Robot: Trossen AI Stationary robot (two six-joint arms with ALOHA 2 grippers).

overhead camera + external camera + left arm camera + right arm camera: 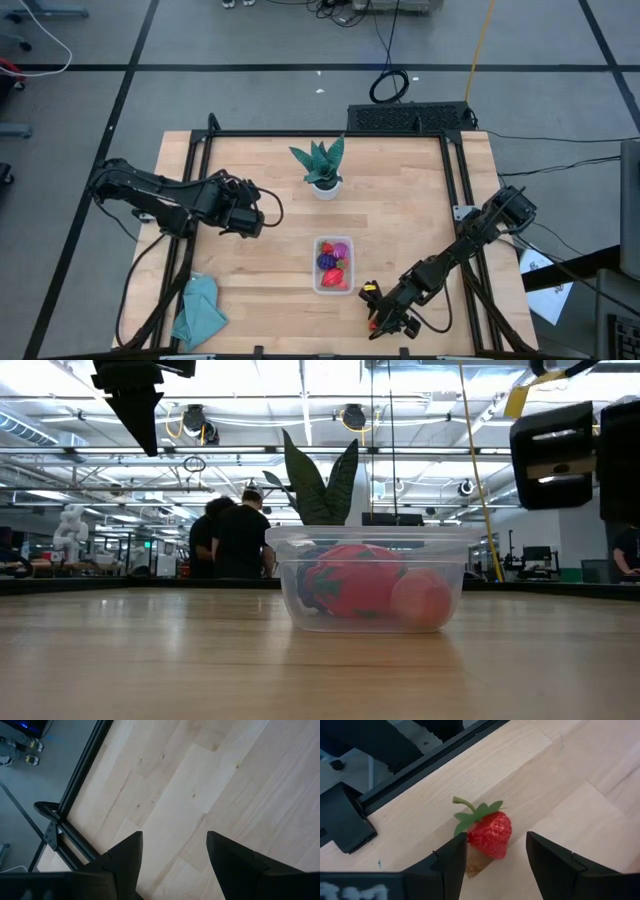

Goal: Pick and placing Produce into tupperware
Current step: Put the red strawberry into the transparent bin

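Right tool lining up on a loose strawberry

Right tool [495, 865], fingers wide, straddles the red toy strawberry [490, 834] on the wooden worktop [400, 220] just beside the part-filled clear rectangular plastic tupperware [333, 265]; next: lower, close.

produce [365, 585] blurred behind tupperware [372, 615] wall, plant [318, 485] pot hidden

Worktop [400, 220]: pale wood planks, matt, smooth w/ fine grain, edged by black metal frame [325, 133]. Tupperware [370, 580]: clear glossy plastic, thin walls. Strawberry [490, 833]: red, dimpled skin, slight sheen, w/ flat green leaf cap. Gripper fingers [555, 865]: dark matt plastic. Cloth [200, 310], near left: teal, soft, crumpled.
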